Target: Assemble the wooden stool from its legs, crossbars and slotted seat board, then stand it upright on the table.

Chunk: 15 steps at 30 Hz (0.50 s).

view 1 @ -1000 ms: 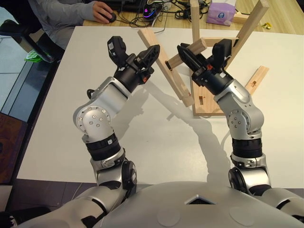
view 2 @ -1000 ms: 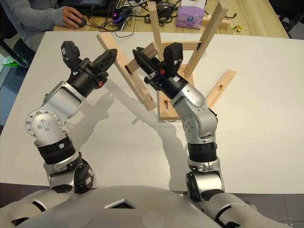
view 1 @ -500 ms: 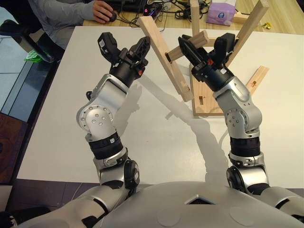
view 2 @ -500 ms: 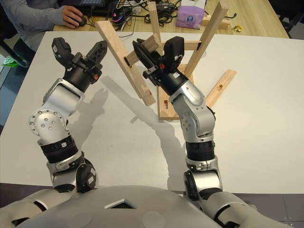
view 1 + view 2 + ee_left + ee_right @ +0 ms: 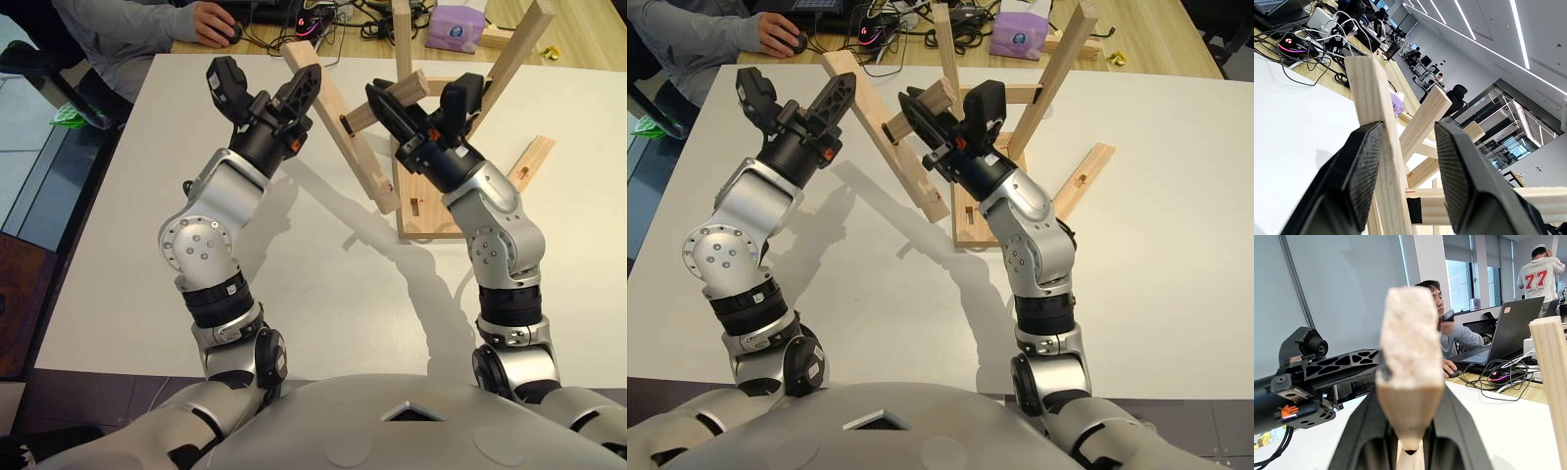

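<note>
The stool lies upside down at the back right of the table, its seat board (image 5: 428, 217) flat. Two legs (image 5: 514, 59) stand up from it. A third leg (image 5: 345, 132) leans out to the left, joined to a crossbar (image 5: 384, 106). My right gripper (image 5: 427, 101) is shut on that crossbar (image 5: 1409, 357), above the seat board. Just short of the leaning leg's upper end (image 5: 1374, 112) my left gripper (image 5: 263, 90) is part open, the leg beyond its fingertips.
A loose slotted wooden piece (image 5: 529, 162) lies on the table right of the seat board. Behind the far edge are cables, a purple box (image 5: 456, 27) and a person's hand on a mouse (image 5: 214, 24). The white table (image 5: 127, 215) spreads bare to the left and front.
My left gripper rose and shifted slightly left, and its fingers now point at the leaning leg's top. The right gripper lifted the crossbar a little, tilting that leg more upright.
</note>
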Motion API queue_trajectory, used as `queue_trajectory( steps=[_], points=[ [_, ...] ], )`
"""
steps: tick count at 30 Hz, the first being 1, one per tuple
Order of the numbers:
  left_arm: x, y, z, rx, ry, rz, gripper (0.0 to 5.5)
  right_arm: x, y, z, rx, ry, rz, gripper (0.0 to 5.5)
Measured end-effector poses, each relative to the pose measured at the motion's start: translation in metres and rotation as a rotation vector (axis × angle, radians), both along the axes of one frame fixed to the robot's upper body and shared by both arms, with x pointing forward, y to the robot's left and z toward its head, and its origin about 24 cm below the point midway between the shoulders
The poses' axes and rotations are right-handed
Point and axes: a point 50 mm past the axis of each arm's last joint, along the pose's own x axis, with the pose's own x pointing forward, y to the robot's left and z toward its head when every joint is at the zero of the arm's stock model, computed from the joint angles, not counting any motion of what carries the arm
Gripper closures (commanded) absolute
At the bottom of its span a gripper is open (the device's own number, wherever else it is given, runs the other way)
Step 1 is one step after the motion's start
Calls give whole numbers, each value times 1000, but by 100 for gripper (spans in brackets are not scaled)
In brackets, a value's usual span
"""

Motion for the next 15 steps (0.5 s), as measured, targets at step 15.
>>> queue_trajectory(
  steps=[15],
  points=[
    [6,6,-12,6,94,65,378,-4,5,-2,6,8,54,512]
  ],
)
